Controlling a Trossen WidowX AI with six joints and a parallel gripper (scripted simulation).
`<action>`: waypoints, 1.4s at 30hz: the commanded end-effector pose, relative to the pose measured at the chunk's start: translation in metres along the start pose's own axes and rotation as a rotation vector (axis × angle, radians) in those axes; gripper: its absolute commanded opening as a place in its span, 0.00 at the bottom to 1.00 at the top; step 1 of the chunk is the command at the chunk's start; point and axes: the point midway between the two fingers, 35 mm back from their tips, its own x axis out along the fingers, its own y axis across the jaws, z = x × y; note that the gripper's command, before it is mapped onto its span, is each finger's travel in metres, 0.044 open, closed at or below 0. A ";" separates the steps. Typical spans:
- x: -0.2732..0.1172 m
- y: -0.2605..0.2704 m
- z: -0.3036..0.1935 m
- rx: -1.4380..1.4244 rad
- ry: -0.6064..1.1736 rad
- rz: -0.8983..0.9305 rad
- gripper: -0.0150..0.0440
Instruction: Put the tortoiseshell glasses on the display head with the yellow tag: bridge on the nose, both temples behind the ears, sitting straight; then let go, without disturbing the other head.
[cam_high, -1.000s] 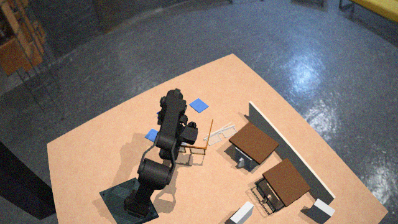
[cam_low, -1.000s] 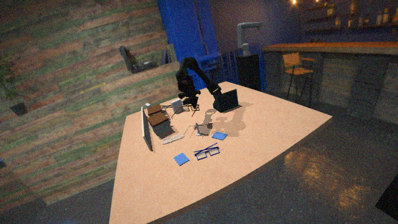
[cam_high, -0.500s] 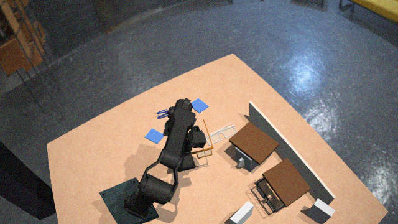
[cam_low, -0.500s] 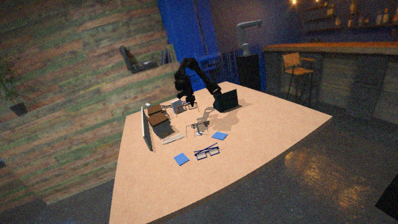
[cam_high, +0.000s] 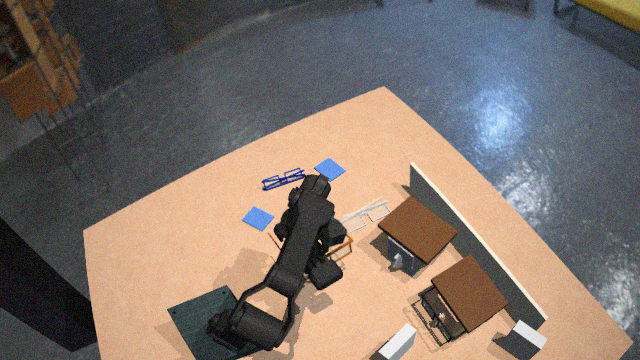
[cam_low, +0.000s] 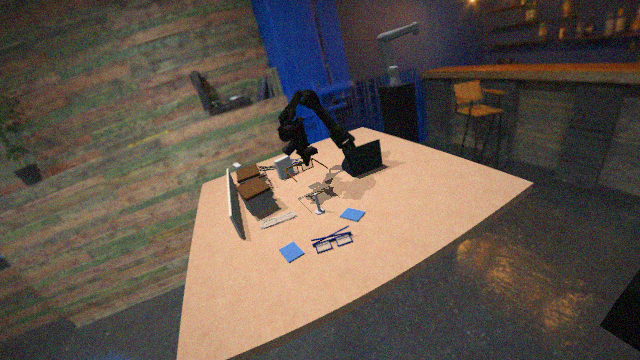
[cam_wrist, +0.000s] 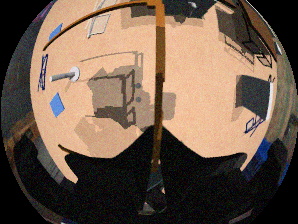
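Note:
The tortoiseshell glasses (cam_high: 351, 240) (cam_low: 290, 174) (cam_wrist: 159, 55) hang in the air with temples unfolded, above the table. My gripper (cam_low: 307, 162) (cam_wrist: 156, 129) is shut on their front frame; in the top view the arm hides its fingertips. One display head (cam_high: 417, 227) (cam_low: 254, 189) has a brown top and a grey nose and wears no glasses. The other head (cam_high: 470, 295) (cam_low: 248, 173), beside it, has dark glasses (cam_high: 431, 320) (cam_wrist: 254, 50) at its face. The held glasses are apart from both heads. I cannot make out the yellow tag in any view.
Clear glasses (cam_high: 367, 215) (cam_low: 275, 218) lie near the bare head. An upright post (cam_low: 318, 204) (cam_wrist: 62, 77) stands on a round base. Blue glasses (cam_high: 283, 180) (cam_low: 332, 242) lie between two blue squares (cam_high: 330, 169) (cam_high: 257, 218). A long panel (cam_high: 480, 240) stands behind the heads; a white-topped block (cam_high: 398, 342) stands nearby.

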 end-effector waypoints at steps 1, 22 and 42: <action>0.003 -0.004 -0.003 -0.036 0.006 -0.008 0.25; 0.023 -0.002 0.000 -0.036 0.005 -0.006 0.25; 0.043 -0.002 0.001 -0.036 0.004 -0.005 0.25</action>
